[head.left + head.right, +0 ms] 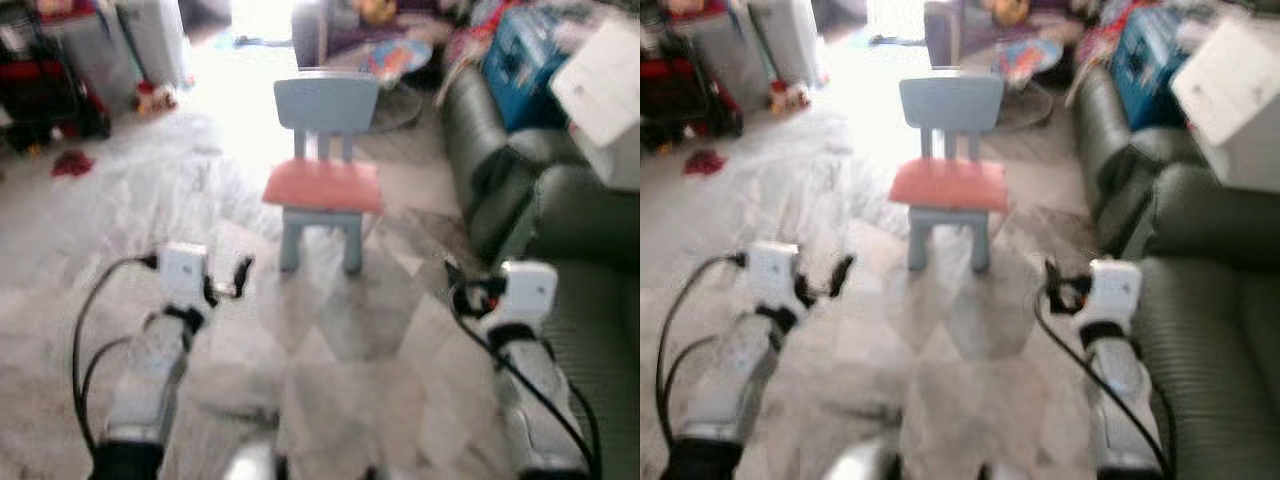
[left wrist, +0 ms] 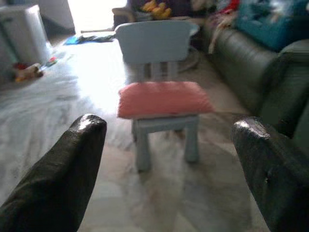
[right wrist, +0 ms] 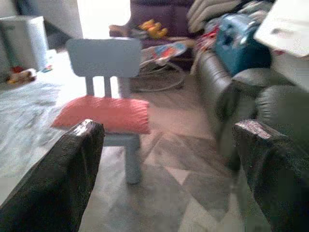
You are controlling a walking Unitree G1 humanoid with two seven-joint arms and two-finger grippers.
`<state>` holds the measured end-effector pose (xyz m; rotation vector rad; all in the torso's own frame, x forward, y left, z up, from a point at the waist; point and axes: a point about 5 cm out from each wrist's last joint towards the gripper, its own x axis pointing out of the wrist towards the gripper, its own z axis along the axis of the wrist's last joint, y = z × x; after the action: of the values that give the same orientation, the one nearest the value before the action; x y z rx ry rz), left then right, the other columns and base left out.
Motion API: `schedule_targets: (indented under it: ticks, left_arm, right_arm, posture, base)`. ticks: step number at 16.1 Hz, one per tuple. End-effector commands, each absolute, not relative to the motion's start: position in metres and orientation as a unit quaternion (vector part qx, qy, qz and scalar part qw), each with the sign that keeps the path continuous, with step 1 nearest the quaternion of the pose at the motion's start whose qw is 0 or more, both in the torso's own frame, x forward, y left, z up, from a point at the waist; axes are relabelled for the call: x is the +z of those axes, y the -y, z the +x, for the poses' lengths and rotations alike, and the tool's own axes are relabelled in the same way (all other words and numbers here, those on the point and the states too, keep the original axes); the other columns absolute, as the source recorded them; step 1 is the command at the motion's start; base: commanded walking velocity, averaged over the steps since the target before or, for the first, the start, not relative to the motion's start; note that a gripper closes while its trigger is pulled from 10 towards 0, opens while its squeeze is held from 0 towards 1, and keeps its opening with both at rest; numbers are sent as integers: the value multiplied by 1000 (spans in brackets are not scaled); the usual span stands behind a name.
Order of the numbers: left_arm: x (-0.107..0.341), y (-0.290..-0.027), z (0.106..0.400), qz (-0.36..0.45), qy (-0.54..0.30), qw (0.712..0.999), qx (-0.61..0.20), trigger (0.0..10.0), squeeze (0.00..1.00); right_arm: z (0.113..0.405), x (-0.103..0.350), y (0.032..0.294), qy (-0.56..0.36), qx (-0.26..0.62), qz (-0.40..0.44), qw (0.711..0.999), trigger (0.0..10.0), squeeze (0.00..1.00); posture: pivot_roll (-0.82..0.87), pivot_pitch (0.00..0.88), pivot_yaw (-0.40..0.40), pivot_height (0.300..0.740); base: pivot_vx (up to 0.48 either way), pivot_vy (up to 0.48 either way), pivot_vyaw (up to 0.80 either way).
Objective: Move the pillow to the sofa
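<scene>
Grey leather sofa [image 1: 500, 190] lies ahead and to the right of the right end effector [image 3: 169, 169], near it. Ahead of both end effectors, between them, stands a pale blue chair [image 1: 326, 170] on the floor [image 1: 350, 350]; the pink pillow [image 2: 164, 98] rests on its seat. Left end effector [image 2: 169, 169] and right one are both spread wide, released, gripping nothing.

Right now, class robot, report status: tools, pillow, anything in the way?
Left tool open, right tool open, both raised, holding nothing. Pillow flat on the small chair ahead. Sofa to the right. Bare floor between.
</scene>
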<state>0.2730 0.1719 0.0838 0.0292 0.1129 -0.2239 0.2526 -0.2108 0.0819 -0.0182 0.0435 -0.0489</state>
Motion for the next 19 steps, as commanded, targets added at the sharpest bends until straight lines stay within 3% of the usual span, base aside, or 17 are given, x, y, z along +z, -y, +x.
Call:
schedule_targets:
  ticks: [1,6,19]
  left_arm:
    - [89,-177,275,25,-48,993,-107,10000,0]
    - [92,-175,275,20,-34,993,-109,10000,0]
    - [89,-172,270,17,-36,993,-107,10000,0]
  right_arm:
    - [256,86,207,-12,-17,-8,1000,10000,0]
    - [257,86,206,-12,-11,-12,1000,10000,0]
    - [257,86,207,-14,-4,-18,1000,10000,0]
  posture:
    - [19,0,0,740]
    - [22,0,-16,740]
    - [15,0,-21,740]
  base:
    - [0,0,0]
    - [0,0,0]
    - [330,0,0]
